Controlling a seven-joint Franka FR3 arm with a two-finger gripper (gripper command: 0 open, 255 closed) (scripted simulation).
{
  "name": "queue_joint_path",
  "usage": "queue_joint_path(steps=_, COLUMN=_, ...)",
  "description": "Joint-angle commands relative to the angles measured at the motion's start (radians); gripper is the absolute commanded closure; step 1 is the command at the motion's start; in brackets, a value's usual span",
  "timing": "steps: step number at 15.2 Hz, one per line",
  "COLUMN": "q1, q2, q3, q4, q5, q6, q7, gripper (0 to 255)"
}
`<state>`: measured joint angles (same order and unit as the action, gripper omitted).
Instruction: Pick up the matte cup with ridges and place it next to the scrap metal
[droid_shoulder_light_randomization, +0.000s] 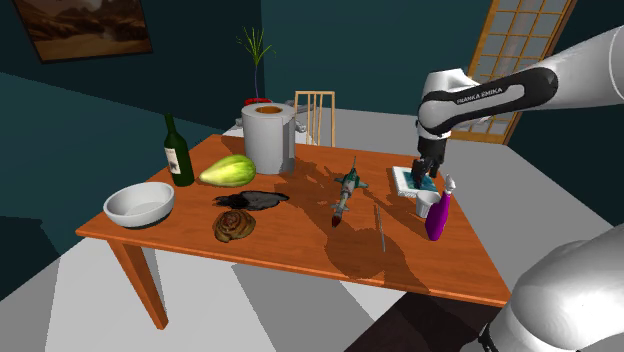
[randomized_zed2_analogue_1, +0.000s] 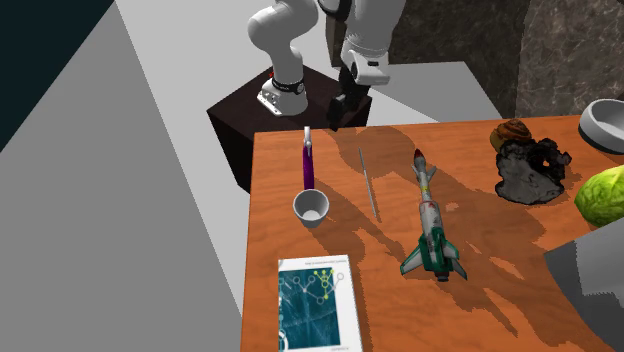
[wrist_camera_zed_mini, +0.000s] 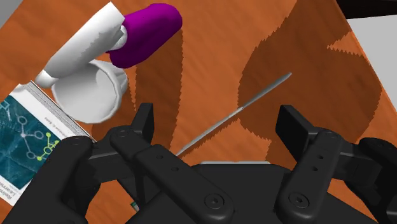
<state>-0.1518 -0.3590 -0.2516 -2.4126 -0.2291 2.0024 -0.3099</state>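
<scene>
while the gripper (droid_shoulder_light_randomization: 427, 170) hovers near the white cup (droid_shoulder_light_randomization: 427, 205) in the shoulder view, the dark scrap metal (droid_shoulder_light_randomization: 250, 199) lies well off from it. second exterior view: the cup stands untouched, just clear of the gripper. wrist view: fingers (wrist_camera_zed_mini: 143, 124) spread wide, empty, cup beyond one finger; grasp, carry and placing are all yet to do.

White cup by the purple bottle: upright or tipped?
Upright: the white cup stands on its base, open mouth up.

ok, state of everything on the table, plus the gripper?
gripper: open, holding nothing
white cup: upright, empty, not held
purple bottle: upright, beside cup
book: closed, flat
thin rod: lying flat
toy rocket: lying flat
green bottle: upright
bowl: upright, empty
</scene>
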Motion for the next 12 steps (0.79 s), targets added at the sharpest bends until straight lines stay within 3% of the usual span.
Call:
queue_joint_path(steps=1, q1=-0.007, q2=0.067, q3=-0.025, q4=0.014, q5=-0.004, q6=0.053, q7=-0.025, gripper=0)
queue_joint_path(steps=12, q1=-0.071, q2=0.462, q3=-0.132, q4=0.184, q5=0.064, q6=0.273, q7=-0.215, gripper=0)
